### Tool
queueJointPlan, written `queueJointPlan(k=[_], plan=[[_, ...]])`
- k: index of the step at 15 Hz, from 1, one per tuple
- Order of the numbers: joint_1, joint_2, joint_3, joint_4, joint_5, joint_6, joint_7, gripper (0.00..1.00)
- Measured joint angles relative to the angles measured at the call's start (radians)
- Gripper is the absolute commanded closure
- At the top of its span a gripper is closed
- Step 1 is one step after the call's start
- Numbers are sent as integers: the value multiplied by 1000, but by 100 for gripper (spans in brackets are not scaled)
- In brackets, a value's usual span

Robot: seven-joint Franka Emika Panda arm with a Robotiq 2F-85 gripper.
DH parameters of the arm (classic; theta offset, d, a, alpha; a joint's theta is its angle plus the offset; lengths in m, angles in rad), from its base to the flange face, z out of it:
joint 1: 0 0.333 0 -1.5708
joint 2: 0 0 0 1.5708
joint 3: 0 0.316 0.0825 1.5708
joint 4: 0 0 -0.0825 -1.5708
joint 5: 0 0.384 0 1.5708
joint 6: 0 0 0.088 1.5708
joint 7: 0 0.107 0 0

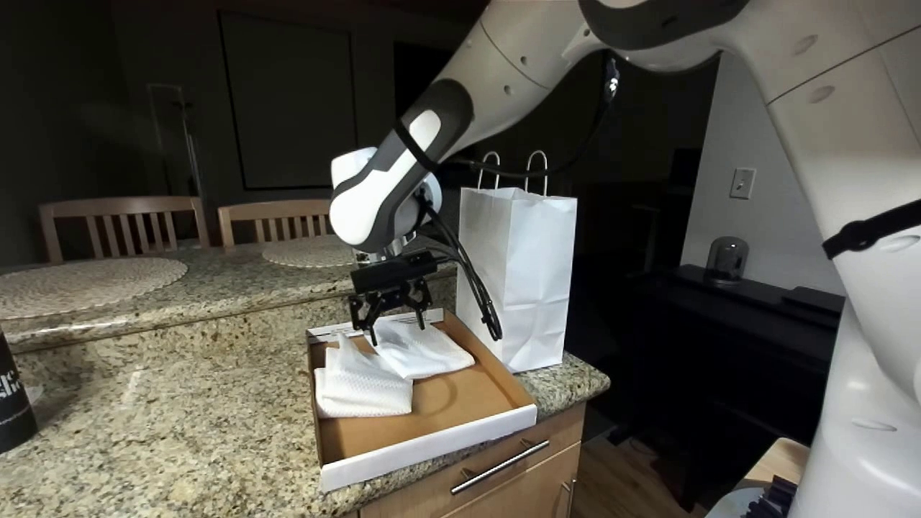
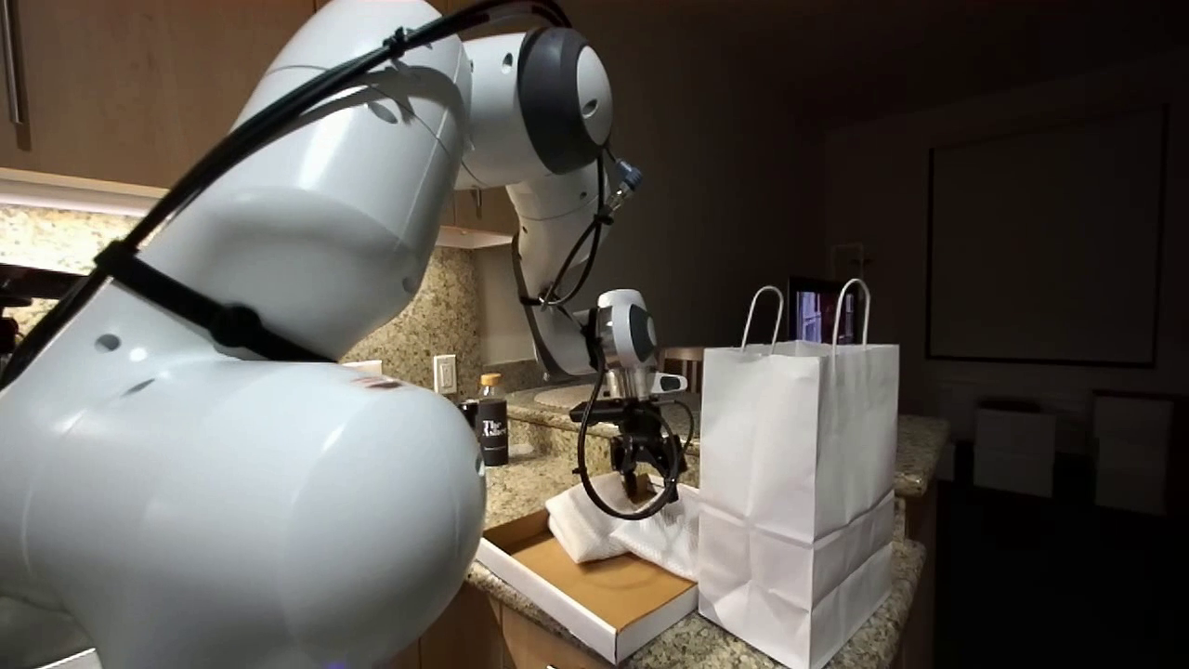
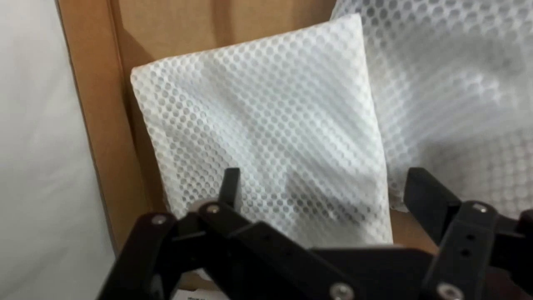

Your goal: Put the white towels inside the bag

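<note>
Inside the tray, a first towel and a second towel lie side by side, both white and both outside the bag. Over them hangs the gripper, its two fingers spread wide. In the wrist view, the second towel lies under the gap of the fingers: one fingertip is above its cloth, the opposite one is just past its edge, above the first towel. Whether the tips touch the cloth, I cannot tell. Along the left of this view runs the brown wall of the tray, and directly beyond it the side of the bag, so the room there is narrow. More room is at the front: in an exterior view, a wide brown strip of the tray floor shows between the towels and the white front wall. This wall follows closely the edge of the counter. The bag stands upright near the rounded corner of the counter, just beside the tray, and its rim is higher than the fingertips in both exterior views; its inside is hidden. A broad stretch of counter spreads between the tray and the bottle, which stands well apart.
</note>
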Motion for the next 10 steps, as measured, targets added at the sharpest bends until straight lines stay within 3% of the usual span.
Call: queueJointPlan(k=[10], plan=[[82, 158, -58, 190, -29, -84, 98, 0]])
